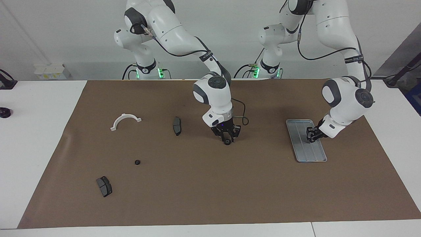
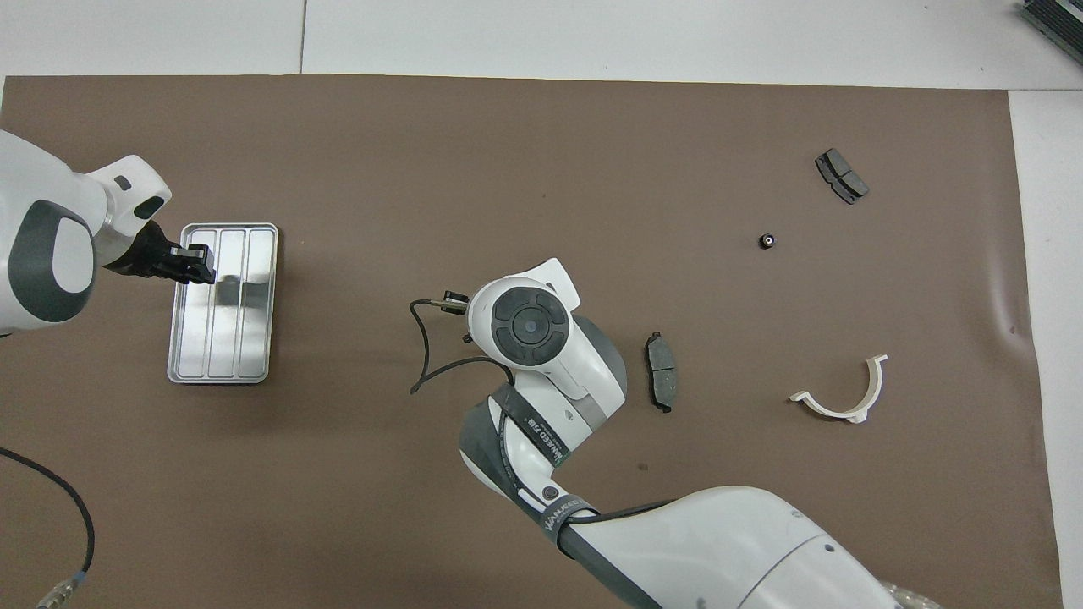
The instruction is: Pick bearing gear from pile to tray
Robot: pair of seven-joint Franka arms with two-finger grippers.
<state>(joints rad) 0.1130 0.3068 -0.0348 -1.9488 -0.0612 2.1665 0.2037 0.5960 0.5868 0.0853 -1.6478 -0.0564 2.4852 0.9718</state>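
Right gripper (image 1: 227, 141): You see it low over the bare brown mat (image 1: 210, 184) at mid-table, pointing down, with a small dark round piece at its tips. The fingers are apart, but you cannot tell whether they clamp that piece.
Brake pad (image 1: 177, 125): On the mat beside the right gripper, toward the right arm's end.
Left gripper (image 1: 310, 136): You see it over the tray (image 1: 297, 125); finger spacing cannot be told.
White bracket (image 1: 125, 121): Well apart from the right gripper, past the brake pad.
Loose gear (image 1: 137, 162): Farther from the robots than the bracket.
Second brake pad (image 1: 104, 186): Farthest out, past the loose gear.
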